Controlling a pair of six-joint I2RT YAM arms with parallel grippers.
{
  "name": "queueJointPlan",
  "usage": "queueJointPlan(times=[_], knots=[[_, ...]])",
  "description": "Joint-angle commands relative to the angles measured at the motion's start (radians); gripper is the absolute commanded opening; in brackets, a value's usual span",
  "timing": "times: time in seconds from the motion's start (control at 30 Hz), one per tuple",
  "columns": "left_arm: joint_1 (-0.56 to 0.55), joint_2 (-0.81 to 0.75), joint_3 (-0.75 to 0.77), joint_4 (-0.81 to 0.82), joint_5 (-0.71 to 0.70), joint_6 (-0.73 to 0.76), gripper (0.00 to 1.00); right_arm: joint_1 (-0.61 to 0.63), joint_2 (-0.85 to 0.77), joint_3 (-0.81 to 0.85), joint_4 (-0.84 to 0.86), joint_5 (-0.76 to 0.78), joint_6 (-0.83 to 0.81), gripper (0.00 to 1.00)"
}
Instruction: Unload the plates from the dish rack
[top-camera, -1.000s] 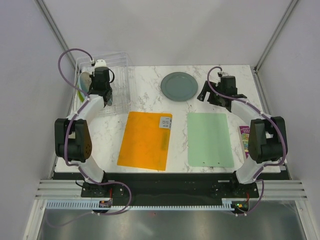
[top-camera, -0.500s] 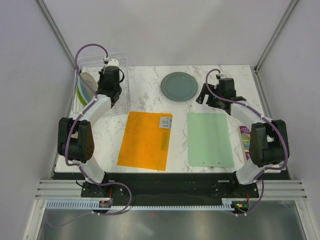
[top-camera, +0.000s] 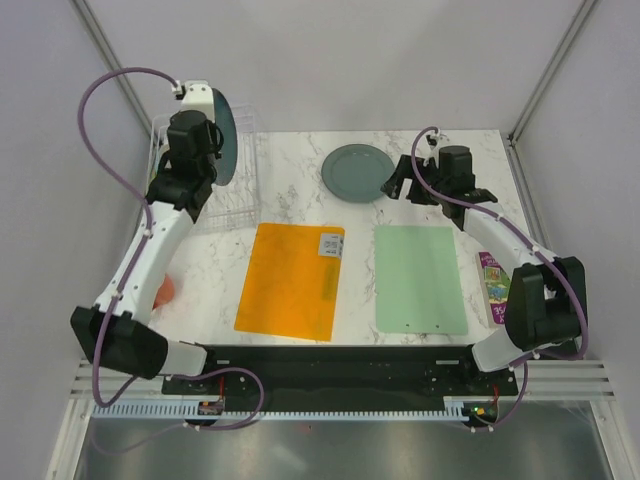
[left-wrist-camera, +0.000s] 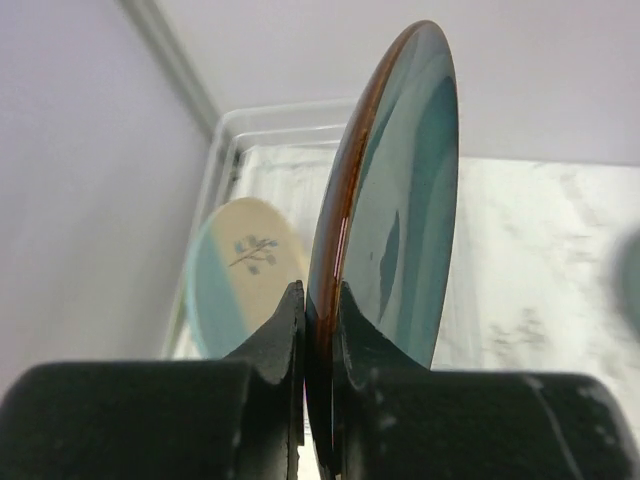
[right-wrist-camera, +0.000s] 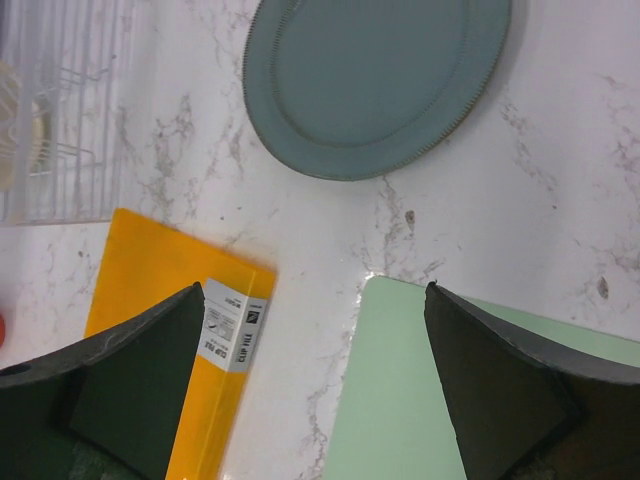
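- Plates sit in three places here. We see one in the air, one on the table (top-camera: 290, 200) and at least two in the dish rack (top-camera: 240, 190).
- The left gripper (left-wrist-camera: 320, 315) is clamped on the lower rim of the dark blue-grey plate (left-wrist-camera: 400, 200), with one finger (left-wrist-camera: 278, 335) on each face. The plate stands on edge, nearly upright, and its rim shows a brown line.
- From the top camera we see that plate held up above the far end of the dish rack, at the table's far left corner.
- Behind it, in the left wrist view, a cream and pale blue plate (left-wrist-camera: 238, 272) with a small twig motif leans inside the rack.
- The grey-green plate (top-camera: 357, 172) lies flat on the marble near the far edge, well apart from the rack.
- The right gripper (right-wrist-camera: 312, 300) hangs just beside that plate, on its near right side. Its jaws are spread wide and hold nothing.
- In the right wrist view we look down between the two fingers at the grey-green plate, a corner of the orange mat (right-wrist-camera: 165, 285) with its white label (right-wrist-camera: 232, 325), and a corner of the green mat (right-wrist-camera: 400, 400).
- Both mats lie flat side by side in the middle of the table, orange on the left and green on the right, not touching.
- A small orange object (top-camera: 165, 291) sits near the table's left edge; we cannot tell what it is.
- A printed booklet (top-camera: 493, 285) lies at the right edge, beside the green mat.
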Motion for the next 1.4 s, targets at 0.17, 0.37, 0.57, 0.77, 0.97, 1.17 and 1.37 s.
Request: queueJointPlan(times=[0.17,0.37,0.57,0.77,0.97,1.17,1.37], knots=[[-0.009,-0.218,-0.105,0.119,0.587,-0.428,0.02,0.063,-0.054,0.062,0.131,-0.18,0.092,0.98],[-0.009,-0.229,-0.327,0.351,0.785,-0.631,0.02,0.091,-0.052,0.025,0.252,-0.242,0.17,0.98],[-0.003,-0.191,-0.441,0.576,0.923,-0.795,0.02,0.092,-0.041,-0.026,0.343,-0.274,0.215,0.98],[0.02,-0.143,-0.528,0.751,1.012,-0.944,0.02,0.092,-0.015,-0.056,0.38,-0.308,0.235,0.98],[0.028,-0.089,-0.585,0.886,1.066,-1.062,0.02,0.106,0.008,-0.049,0.38,-0.291,0.227,0.98],[0.028,-0.062,-0.634,0.968,1.077,-1.112,0.02,0.123,0.058,-0.035,0.455,-0.314,0.286,0.94],[0.028,-0.053,-0.648,0.989,1.085,-1.128,0.02,0.147,0.129,-0.02,0.536,-0.357,0.347,0.81]])
